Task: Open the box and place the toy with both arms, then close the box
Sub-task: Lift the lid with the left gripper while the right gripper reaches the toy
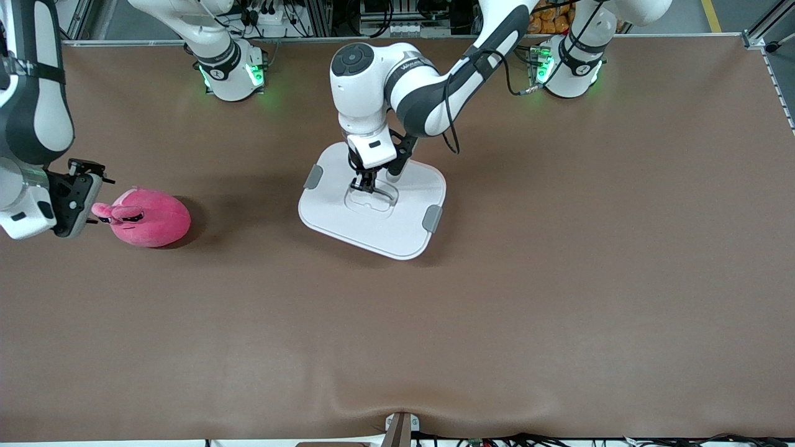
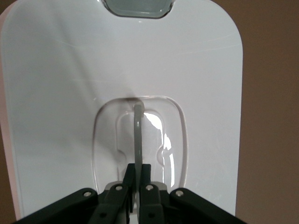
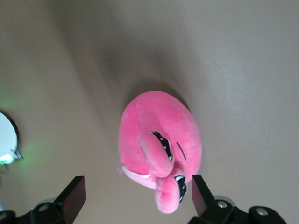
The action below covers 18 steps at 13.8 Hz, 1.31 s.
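Observation:
The box (image 1: pixel 397 230) stands mid-table with its flat white lid (image 2: pixel 70 70) on, and the tub is hidden beneath it. One grey clip (image 1: pixel 313 176) sits at each end of the lid. My left gripper (image 1: pixel 365 183) is down in the lid's recess, shut on the clear handle (image 2: pixel 138 135), which stands upright between the pads. The pink plush toy (image 1: pixel 149 217) lies on the table toward the right arm's end. My right gripper (image 3: pixel 135 193) hovers well above it, open wide, with nothing gripped.
The brown table (image 1: pixel 497 310) stretches wide around the box and the toy. Both arm bases, lit green, stand along the table's back edge (image 1: pixel 233 71), (image 1: pixel 568 65). A small bracket (image 1: pixel 400 428) sits at the front edge.

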Tool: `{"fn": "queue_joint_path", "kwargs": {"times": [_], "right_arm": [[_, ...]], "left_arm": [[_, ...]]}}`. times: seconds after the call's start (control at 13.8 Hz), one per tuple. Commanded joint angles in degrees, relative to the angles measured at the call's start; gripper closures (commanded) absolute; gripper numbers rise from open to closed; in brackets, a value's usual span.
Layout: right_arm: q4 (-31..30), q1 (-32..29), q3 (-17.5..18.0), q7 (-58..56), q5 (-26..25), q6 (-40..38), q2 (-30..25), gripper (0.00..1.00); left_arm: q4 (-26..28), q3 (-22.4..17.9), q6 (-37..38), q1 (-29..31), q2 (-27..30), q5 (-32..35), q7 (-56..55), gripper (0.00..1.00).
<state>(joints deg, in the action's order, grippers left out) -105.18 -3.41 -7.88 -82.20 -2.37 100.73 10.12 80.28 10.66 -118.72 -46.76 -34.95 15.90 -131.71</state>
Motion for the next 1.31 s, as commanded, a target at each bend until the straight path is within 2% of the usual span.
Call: {"fn": "queue_joint_path", "kwargs": {"times": [0.0, 0.58, 1.16, 1.23], "right_arm": [[-1.6, -0.8, 0.6, -6.9, -1.1, 3.6, 0.1, 0.00], [-8.6, -0.9, 0.6, -16.8, -1.1, 13.4, 0.2, 0.00], [-15.7, -2.6, 0.5, -21.6, -1.0, 22.9, 0.1, 0.00], [-15.9, -2.7, 0.5, -21.6, -0.9, 23.1, 0.1, 0.08]], "left_arm": [[-1.3, -0.4, 0.2, -0.6, -0.9, 1.4, -2.1, 1.00], [-1.4, -0.4, 0.2, -0.5, -0.6, 5.0, -9.6, 1.00], [-3.6, -2.7, 0.7, 0.4, 4.5, 4.5, -11.0, 1.00], [-3.6, -2.7, 0.8, 1.2, 5.0, 4.5, -11.0, 1.00]]}}
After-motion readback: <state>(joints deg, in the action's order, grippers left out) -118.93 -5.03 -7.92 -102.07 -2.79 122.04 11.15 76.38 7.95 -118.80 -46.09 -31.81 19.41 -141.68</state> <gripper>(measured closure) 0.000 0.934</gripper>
